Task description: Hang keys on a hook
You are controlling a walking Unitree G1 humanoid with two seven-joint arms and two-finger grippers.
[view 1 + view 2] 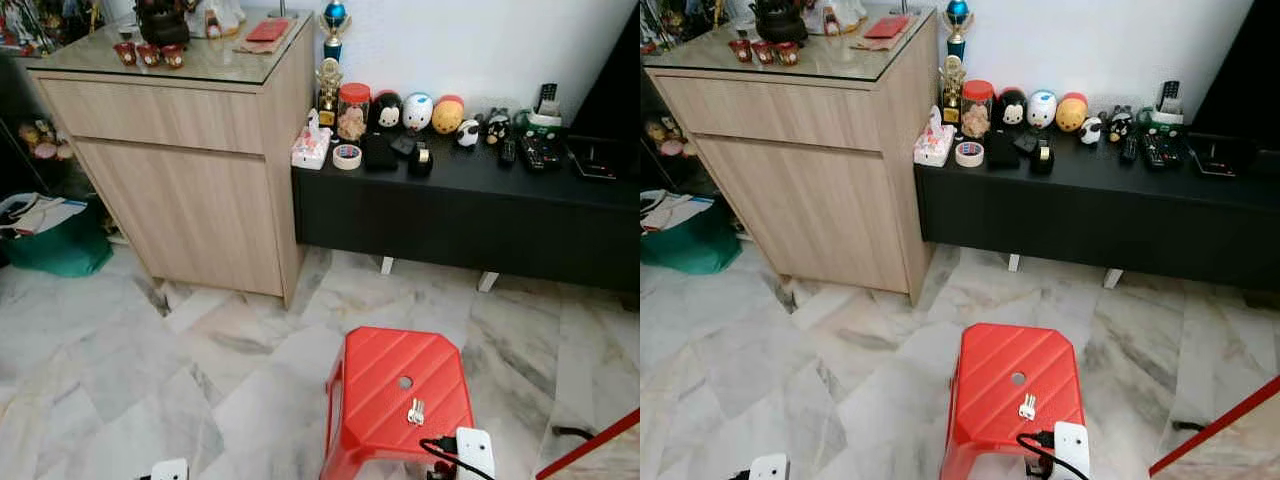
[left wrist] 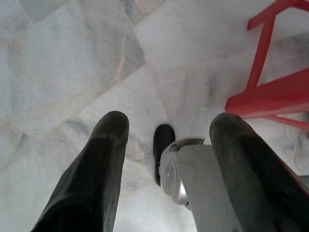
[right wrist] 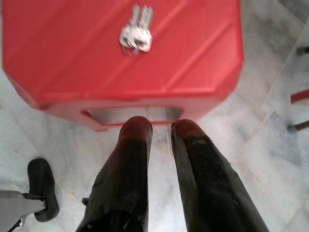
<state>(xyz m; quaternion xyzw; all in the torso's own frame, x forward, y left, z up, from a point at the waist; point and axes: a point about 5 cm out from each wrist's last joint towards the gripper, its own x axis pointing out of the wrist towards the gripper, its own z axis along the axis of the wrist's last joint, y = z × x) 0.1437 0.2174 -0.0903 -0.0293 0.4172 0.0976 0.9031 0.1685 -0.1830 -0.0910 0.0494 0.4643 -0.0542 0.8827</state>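
Keys (image 3: 136,35) on stool (image 3: 72,53) (red), beyond right claw (image 3: 161,129).

Keys (image 1: 416,410) lie alone on red stool (image 1: 385,375), lower middle; open above. Bare floor (image 1: 120,380) at lower left. Wood cabinet (image 1: 190,170) and black bench (image 1: 470,215) block top.

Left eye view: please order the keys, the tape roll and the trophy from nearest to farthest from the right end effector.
The right end effector hangs at the near edge of the red stool.
1. Keys, on the stool top, near side.
2. Tape roll, on the black bench's left end.
3. Trophy, behind the tape roll, beside the wooden cabinet.
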